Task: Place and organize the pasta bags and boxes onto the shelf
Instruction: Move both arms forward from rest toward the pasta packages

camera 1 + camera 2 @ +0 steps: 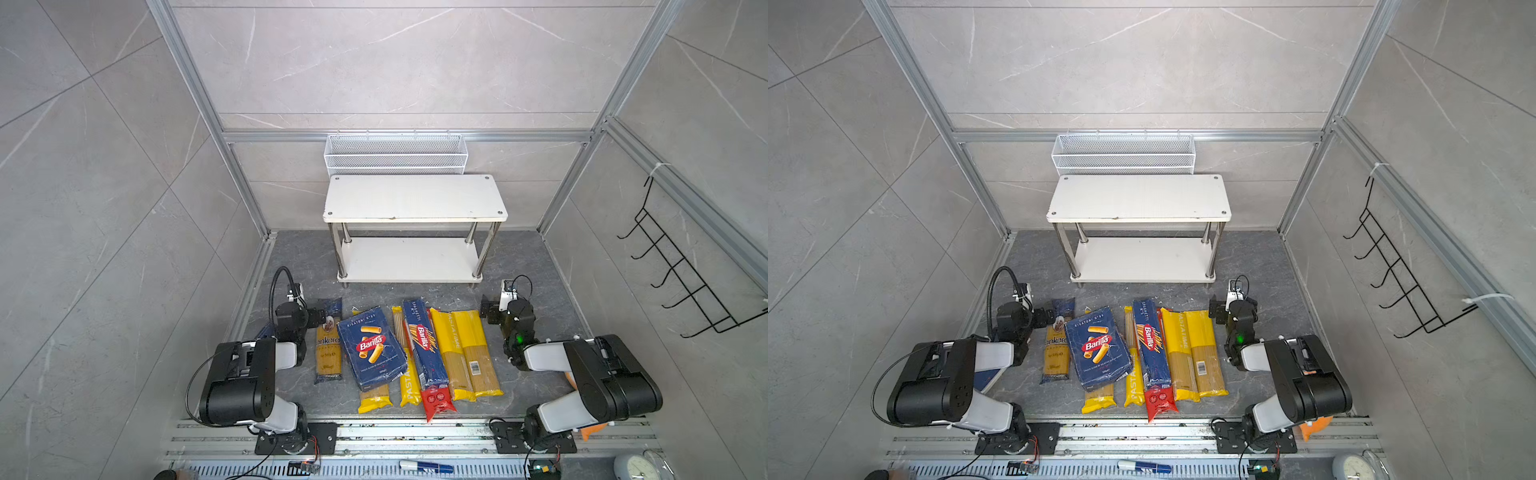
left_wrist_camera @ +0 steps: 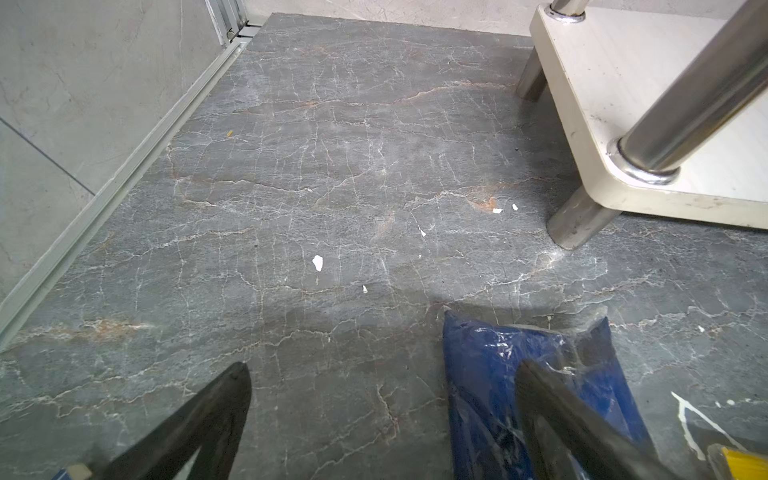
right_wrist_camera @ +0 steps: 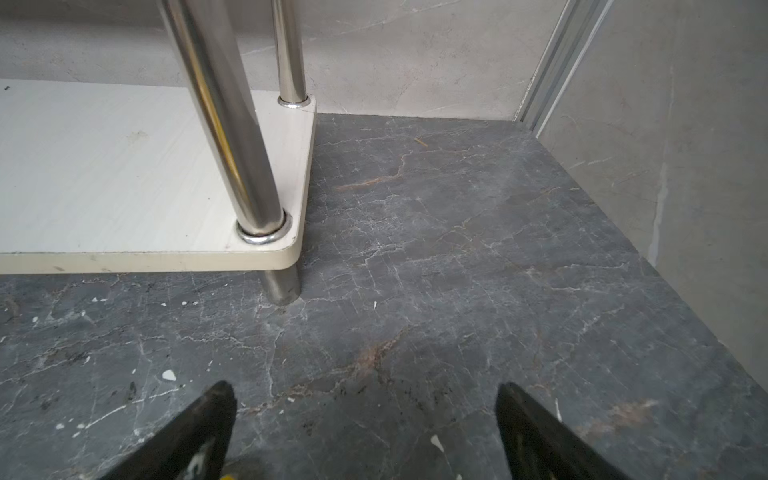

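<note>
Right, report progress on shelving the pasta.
Done: nothing; the white two-tier shelf is bare. In hand: nothing; left gripper and right gripper hang open, empty. Left: the wide blue Barilla box, narrow blue Barilla box and all plastic spaghetti bags lie on the grey floor.

Your shelf [image 1: 414,199] sits at 12 o'clock, wire basket [image 1: 395,156] right behind it. In front, the ankara bag [image 1: 328,353] lies at 9 o'clock of the rigatoni box [image 1: 371,347], spaghetti box [image 1: 424,345] at its 3.

left arm [image 1: 237,386]: elbow folded, jaws spread wide | right arm [image 1: 615,382]: elbow folded, jaws spread wide
</note>
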Tool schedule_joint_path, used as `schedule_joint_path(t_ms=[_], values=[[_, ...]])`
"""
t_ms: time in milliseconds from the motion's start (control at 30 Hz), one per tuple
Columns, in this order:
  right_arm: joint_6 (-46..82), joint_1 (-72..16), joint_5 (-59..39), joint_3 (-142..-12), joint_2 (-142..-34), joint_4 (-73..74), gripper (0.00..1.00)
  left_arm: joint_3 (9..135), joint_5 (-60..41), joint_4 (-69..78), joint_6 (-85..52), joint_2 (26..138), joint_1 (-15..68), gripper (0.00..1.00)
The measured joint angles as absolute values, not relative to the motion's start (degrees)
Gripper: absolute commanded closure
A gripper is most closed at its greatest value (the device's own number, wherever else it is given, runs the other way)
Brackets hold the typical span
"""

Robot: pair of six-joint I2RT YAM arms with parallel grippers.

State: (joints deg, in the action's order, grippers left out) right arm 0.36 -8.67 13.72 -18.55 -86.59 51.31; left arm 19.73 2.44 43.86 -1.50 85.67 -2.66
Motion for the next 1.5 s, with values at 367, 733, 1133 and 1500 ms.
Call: schedule_joint_path(t_ms=[367, 733, 1133, 1500], values=[[0.36, -8.67, 13.72, -18.57, -86.59, 51.31, 0.01, 19.73, 2.44, 43.86, -1.5, 85.67, -2.66, 0.0], [0.36, -8.67, 13.72, -18.57, -86.59, 51.31, 0.0, 19.73, 2.44, 43.86, -1.5, 85.67, -2.68, 0.0], [0.36, -8.67, 13.69, -18.59, -86.59, 51.31, 0.0, 19.73, 2.42, 43.86, -1.5, 85.67, -2.66, 0.0], [0.36, -8.12, 12.56, -19.16, -86.59, 51.09, 0.0, 19.92, 1.39, 43.83, -1.5, 85.71, -3.27, 0.0]])
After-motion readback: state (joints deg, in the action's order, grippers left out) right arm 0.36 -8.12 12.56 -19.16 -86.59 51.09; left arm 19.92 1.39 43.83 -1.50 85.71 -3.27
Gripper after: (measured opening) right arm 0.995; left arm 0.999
